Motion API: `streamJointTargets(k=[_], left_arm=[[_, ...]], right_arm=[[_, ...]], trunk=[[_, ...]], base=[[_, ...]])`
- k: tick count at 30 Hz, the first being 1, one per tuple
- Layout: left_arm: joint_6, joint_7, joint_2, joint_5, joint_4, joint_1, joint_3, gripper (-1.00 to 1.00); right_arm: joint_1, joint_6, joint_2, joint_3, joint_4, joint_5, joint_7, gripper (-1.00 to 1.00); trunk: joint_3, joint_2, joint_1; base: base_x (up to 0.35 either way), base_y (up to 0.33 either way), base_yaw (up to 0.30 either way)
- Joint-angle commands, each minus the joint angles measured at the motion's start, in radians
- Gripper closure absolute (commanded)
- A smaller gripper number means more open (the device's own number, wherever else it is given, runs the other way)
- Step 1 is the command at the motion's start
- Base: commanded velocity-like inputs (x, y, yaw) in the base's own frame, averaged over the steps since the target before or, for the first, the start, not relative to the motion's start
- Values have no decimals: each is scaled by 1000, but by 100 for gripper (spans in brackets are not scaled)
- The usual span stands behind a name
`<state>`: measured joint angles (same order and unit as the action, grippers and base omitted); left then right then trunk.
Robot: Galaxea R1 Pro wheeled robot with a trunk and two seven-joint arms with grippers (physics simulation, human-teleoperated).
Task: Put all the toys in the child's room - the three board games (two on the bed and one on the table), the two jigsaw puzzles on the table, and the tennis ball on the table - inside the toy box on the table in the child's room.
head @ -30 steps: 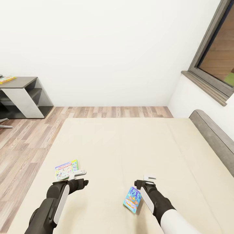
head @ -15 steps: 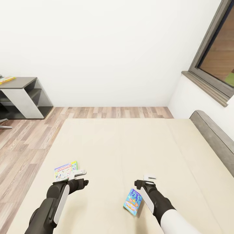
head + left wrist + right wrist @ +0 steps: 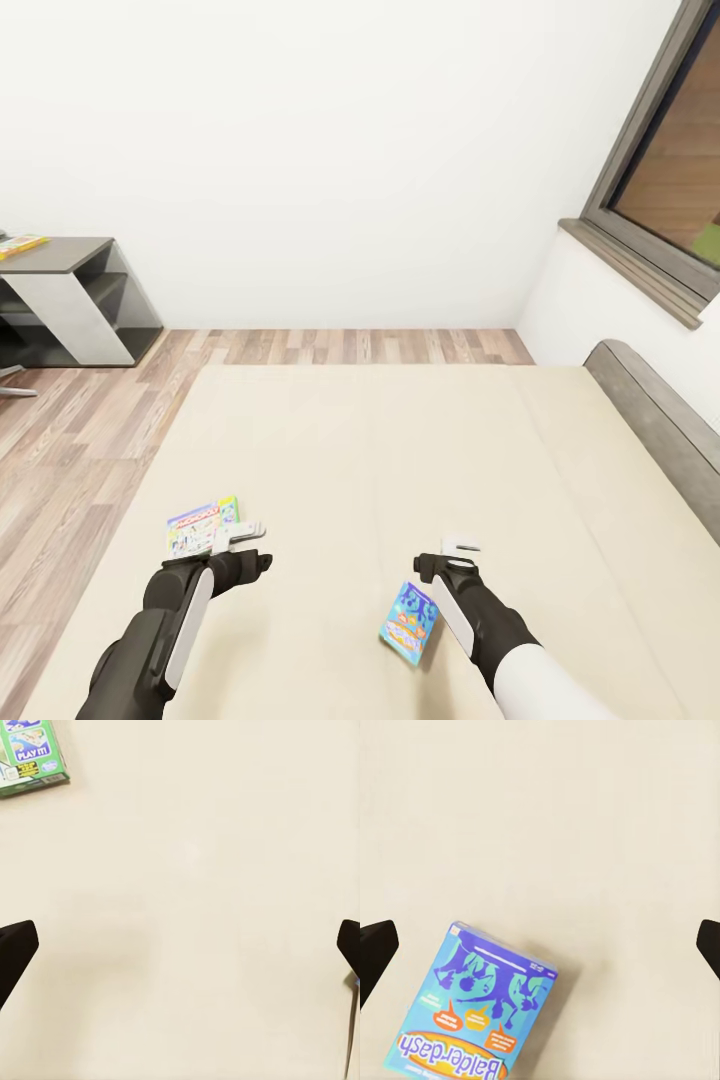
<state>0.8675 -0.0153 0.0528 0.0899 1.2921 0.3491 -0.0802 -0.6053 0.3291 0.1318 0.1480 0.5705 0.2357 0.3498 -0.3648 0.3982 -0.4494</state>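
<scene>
Both hands hang wide open and empty over the cream-beige bed [image 3: 400, 450]. The flat blue cartoon game box [image 3: 476, 1009] lies just beside the right hand [image 3: 458, 549]; centre over it and pinch one edge, I'd judge

Two flat board-game boxes are counted on the cream mattress: one pale box with red logo [image 3: 201, 526] and one blue cartoon box [image 3: 409, 621].

The head camera looks forward and down from high over the wide cream-beige mattress [image 3: 400, 470]. Both wrist cameras face it closely, the right one sharing the flat blue cartoon-printed game box [image 3: 472, 1012].
</scene>
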Motion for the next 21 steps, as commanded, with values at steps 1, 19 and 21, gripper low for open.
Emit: streamJointTargets(k=[1, 19, 21], left_arm=[[5, -2, 1, 8, 1, 1, -3, -100], [5, -2, 1, 8, 1, 0, -3, -100], [5, -2, 1, 8, 1, 0, -3, -100]], right_arm=[[-1, 4, -1, 7, 2, 10, 9, -100], [-1, 5, 0, 6, 2, 13, 8, -100], [-1, 5, 0, 5, 2, 13, 8, -100]], trunk=[[-2, 2, -1], [-2, 2, -1], [-3, 2, -1]], base=[[36, 0, 0], [7, 0, 0], [0, 0, 0]])
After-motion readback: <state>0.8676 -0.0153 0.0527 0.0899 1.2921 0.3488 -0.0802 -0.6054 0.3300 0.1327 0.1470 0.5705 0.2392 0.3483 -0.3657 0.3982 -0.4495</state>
